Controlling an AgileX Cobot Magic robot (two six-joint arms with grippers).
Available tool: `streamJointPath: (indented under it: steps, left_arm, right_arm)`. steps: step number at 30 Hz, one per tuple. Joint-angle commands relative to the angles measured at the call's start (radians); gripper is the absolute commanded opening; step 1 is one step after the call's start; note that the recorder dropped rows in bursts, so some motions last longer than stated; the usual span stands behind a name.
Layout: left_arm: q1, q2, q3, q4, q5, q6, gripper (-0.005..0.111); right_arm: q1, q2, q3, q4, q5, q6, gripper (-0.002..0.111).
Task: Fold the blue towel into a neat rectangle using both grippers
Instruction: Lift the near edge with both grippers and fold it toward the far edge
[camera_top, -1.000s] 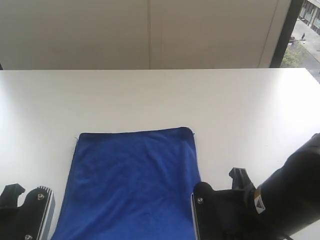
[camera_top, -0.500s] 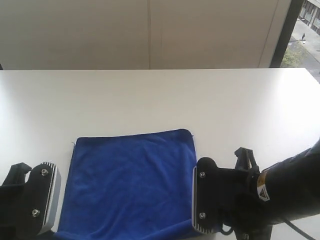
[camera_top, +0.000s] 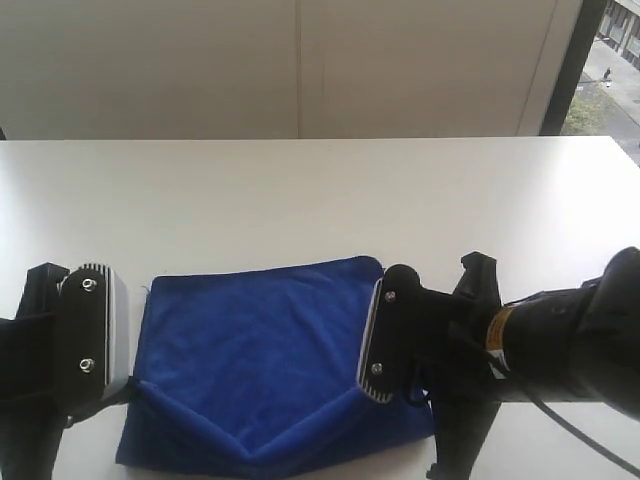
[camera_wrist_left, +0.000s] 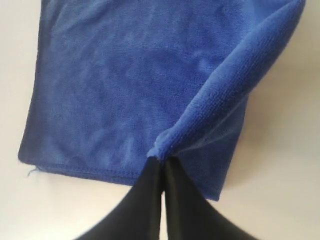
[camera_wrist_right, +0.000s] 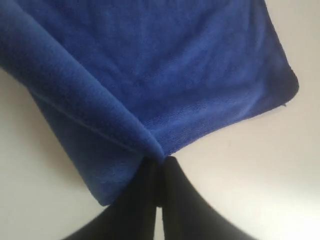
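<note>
The blue towel (camera_top: 260, 340) lies on the white table (camera_top: 320, 190), its near edge lifted and sagging between both arms. My left gripper (camera_top: 125, 385) is shut on the towel's near left corner; in the left wrist view its black fingertips (camera_wrist_left: 161, 165) pinch a raised fold of the towel (camera_wrist_left: 130, 80). My right gripper (camera_top: 378, 395) is shut on the near right corner; the right wrist view shows the closed fingertips (camera_wrist_right: 159, 165) gripping a fold of the towel (camera_wrist_right: 150, 65). No white label shows on the towel.
A pale wall (camera_top: 300, 70) stands behind the table's far edge. A dark window frame (camera_top: 570, 60) is at the far right. Bare tabletop stretches beyond the towel's far hem (camera_top: 270, 266).
Both grippers have risen and moved away from the camera, carrying the towel's near corners. The near edge now hangs lifted over the flat part of the towel.
</note>
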Motion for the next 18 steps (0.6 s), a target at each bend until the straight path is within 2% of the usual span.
streamJointPath:
  steps: [1,4,7,10,15,18]
  left_arm:
    - [0.080,0.036,-0.005,-0.002,0.002,-0.035,0.000]
    - [0.116,0.071,-0.005,-0.002,-0.053,-0.032,0.000]
    - [0.118,0.130,-0.005,-0.002,-0.193,-0.032,0.000]
    - [0.118,0.176,-0.005,-0.002,-0.240,-0.032,0.000]
    - [0.118,0.274,-0.005,-0.002,-0.400,-0.032,0.000]
    - [0.144,0.322,-0.005,-0.002,-0.469,-0.032,0.000]
  right_arm:
    - [-0.039,0.019,-0.023,-0.026,-0.047,0.037,0.000]
    - [-0.046,0.043,-0.051,-0.028,-0.070,0.037,0.000]
    - [-0.086,0.115,-0.109,-0.028,-0.094,0.037,0.000]
    - [-0.110,0.158,-0.141,-0.028,-0.104,0.037,0.000]
    - [-0.148,0.240,-0.193,-0.028,-0.156,0.037,0.000]
    - [-0.166,0.281,-0.221,-0.028,-0.174,0.037,0.000]
